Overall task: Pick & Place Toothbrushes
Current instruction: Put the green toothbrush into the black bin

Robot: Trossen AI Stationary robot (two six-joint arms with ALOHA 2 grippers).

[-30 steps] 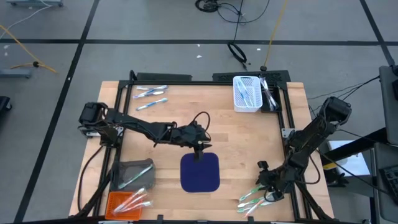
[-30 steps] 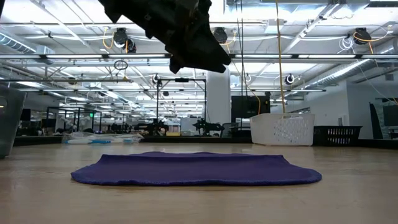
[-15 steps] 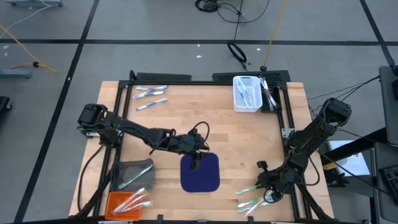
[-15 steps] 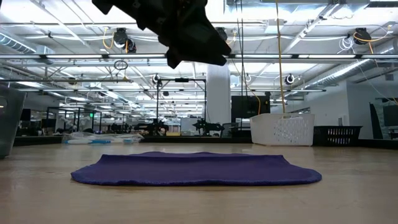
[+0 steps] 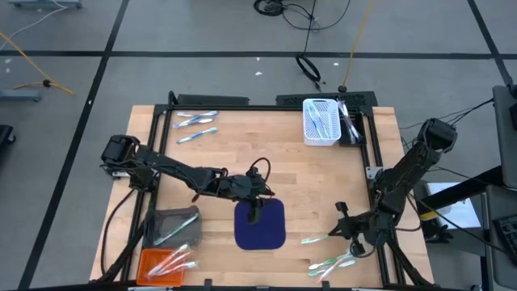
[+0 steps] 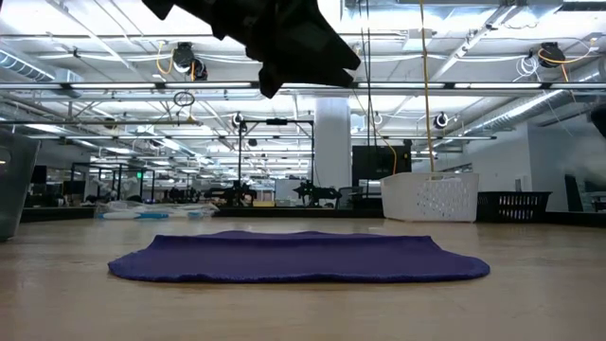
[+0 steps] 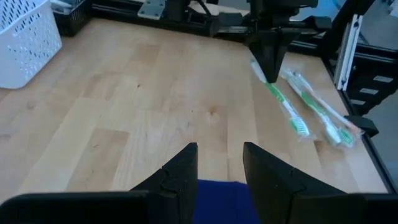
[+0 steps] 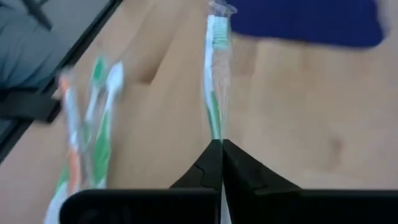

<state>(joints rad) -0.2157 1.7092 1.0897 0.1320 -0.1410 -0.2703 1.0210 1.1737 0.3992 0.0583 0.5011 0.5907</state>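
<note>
My right gripper (image 5: 341, 232) hangs near the table's near right corner, shut on a green-and-white toothbrush (image 8: 214, 81) in clear wrap. The brush points from the fingers toward the navy mat (image 5: 260, 224). A few more green, white and orange toothbrushes (image 5: 333, 262) lie flat on the wood beside it. My left gripper (image 7: 219, 150) hovers open above the mat's far edge with nothing between its fingers. In the low view it shows as a dark mass (image 6: 294, 43) well above the mat (image 6: 298, 258). My right gripper pinches the toothbrush by its handle (image 8: 216, 134), between the two fingertips. The fingers slant down from the table's right side and lie roughly in line with the brush. The bristle head (image 7: 300, 129) points away toward the mat; whether it rests on the wood I cannot tell.
A white basket (image 5: 321, 121) holding toothbrushes stands at the far right. Blue-and-white toothbrushes (image 5: 196, 125) lie at the far left. A grey tray (image 5: 174, 226) and an orange tray (image 5: 166, 263) with brushes sit at the near left. Black frame rails edge the table.
My right gripper has shut on one green toothbrush from the pile and risen, drawing it away from the others toward the mat. My left gripper has swung a little toward the near edge, over the mat's far edge.
</note>
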